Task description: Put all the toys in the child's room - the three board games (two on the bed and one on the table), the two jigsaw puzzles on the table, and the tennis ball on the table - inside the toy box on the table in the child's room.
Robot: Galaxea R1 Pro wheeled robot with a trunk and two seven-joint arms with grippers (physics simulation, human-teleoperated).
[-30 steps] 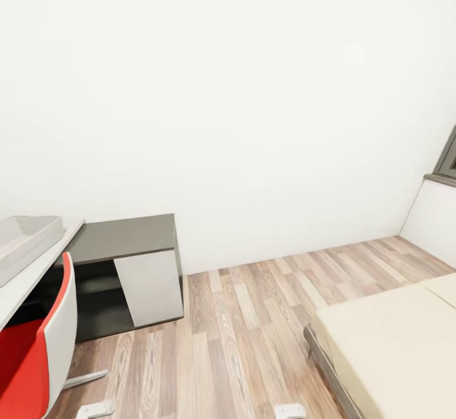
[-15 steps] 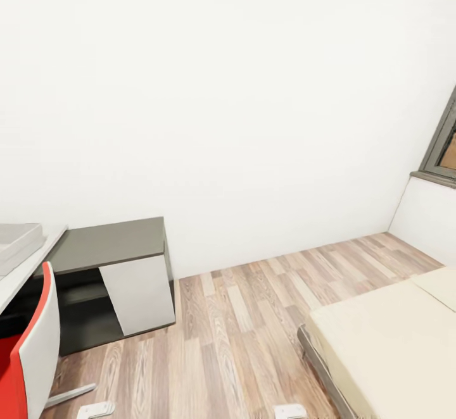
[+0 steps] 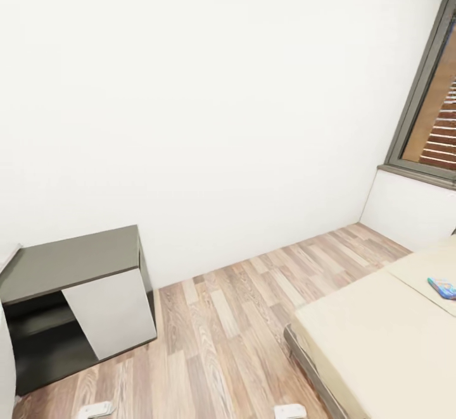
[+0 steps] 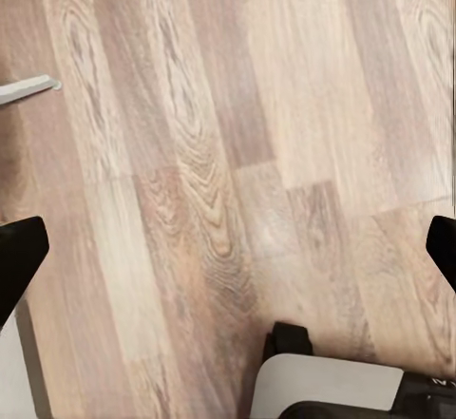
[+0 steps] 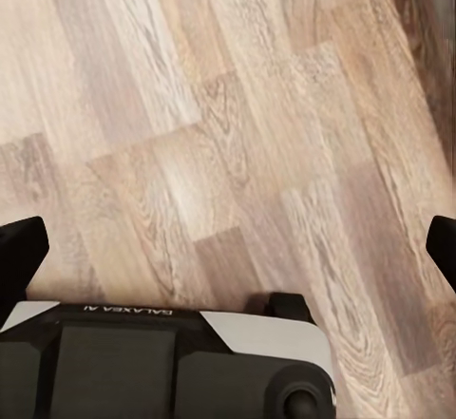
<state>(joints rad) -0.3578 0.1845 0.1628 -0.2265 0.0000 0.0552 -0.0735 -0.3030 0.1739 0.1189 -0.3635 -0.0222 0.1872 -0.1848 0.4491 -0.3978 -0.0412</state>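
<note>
The bed [image 3: 380, 343], with a plain beige mattress and a dark grey frame, fills the lower right of the head view. One board game [image 3: 443, 287], a small blue flat box, lies on the mattress at the right edge of that view. The toy box, the jigsaw puzzles and the tennis ball are out of view. In the left wrist view my left gripper [image 4: 228, 253] hangs open over bare wooden floor, its dark fingertips [image 4: 19, 257] far apart. My right gripper [image 5: 228, 243] is open too, above floorboards, holding nothing.
A low dark grey shelf unit [image 3: 76, 261] with a white door stands against the white wall at the left. Wooden floor [image 3: 221, 330] runs between it and the bed. A window [image 3: 437, 109] with a dark frame is at the upper right. A pale chair leg [image 4: 24, 88] lies on the floor.
The head view has swung to the right: the red chair, the table and the grey bin have slid out at the left, while the window and the blue game on the bed have come in.
</note>
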